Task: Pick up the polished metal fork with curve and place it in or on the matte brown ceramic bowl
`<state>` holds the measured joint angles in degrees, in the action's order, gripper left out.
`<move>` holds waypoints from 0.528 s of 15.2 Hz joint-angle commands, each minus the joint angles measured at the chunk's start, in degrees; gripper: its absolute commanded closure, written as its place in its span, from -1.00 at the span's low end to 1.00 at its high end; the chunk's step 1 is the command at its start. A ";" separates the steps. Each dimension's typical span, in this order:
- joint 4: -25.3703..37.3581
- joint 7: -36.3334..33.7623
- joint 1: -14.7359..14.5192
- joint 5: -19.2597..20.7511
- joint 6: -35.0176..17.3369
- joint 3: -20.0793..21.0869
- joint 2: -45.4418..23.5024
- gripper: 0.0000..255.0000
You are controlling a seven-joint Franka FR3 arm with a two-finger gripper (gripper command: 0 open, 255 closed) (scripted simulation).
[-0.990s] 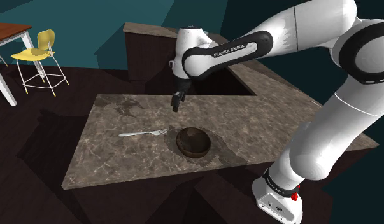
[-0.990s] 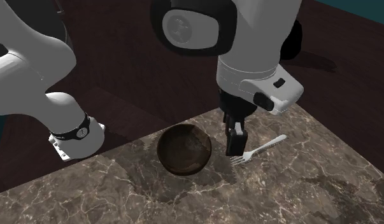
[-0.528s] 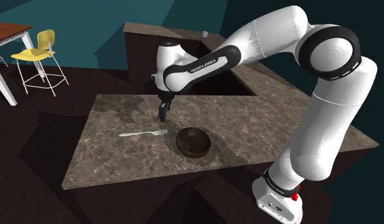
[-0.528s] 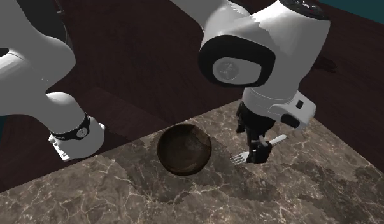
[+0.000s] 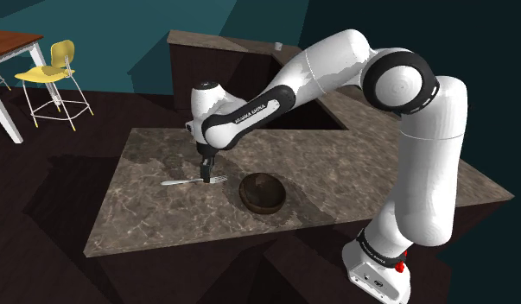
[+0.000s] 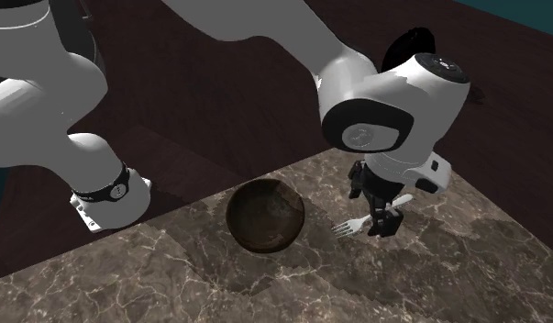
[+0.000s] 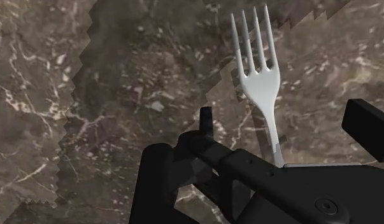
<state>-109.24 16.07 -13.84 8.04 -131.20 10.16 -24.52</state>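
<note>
Now low over the marbled surface (image 5: 146, 216), the black hand (image 5: 204, 175) straddles the fork (image 7: 257, 70) just behind its tines, fingers apart and gripping nothing. The brown bowl (image 5: 262, 193) sits near. Closing off-centre could squirt the thin, flat-lying handle away.

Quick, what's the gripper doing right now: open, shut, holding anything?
Black two-finger gripper: open, holding nothing. Its fingers stand apart on either side of the shiny silver fork, not clasping it.
</note>
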 commanded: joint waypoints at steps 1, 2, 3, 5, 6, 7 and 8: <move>0.06 -0.07 -0.10 0.38 -1.27 -0.18 -1.34 -1.00; -0.06 -0.16 -0.13 0.52 -1.87 -0.26 -1.82 -1.00; -0.17 -0.25 -0.17 0.66 -2.46 -0.35 -2.31 -1.00; -0.34 -0.39 -0.24 0.88 -3.39 -0.49 -3.09 -1.00; -0.33 -0.39 -0.24 0.88 -3.39 -0.49 -3.10 -1.00; -0.32 -0.39 -0.24 0.88 -3.39 -0.49 -3.10 -1.00; -0.32 -0.39 -0.24 0.88 -3.39 -0.49 -3.10 -1.00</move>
<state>-109.56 15.67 -14.09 8.91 -134.52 9.69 -27.56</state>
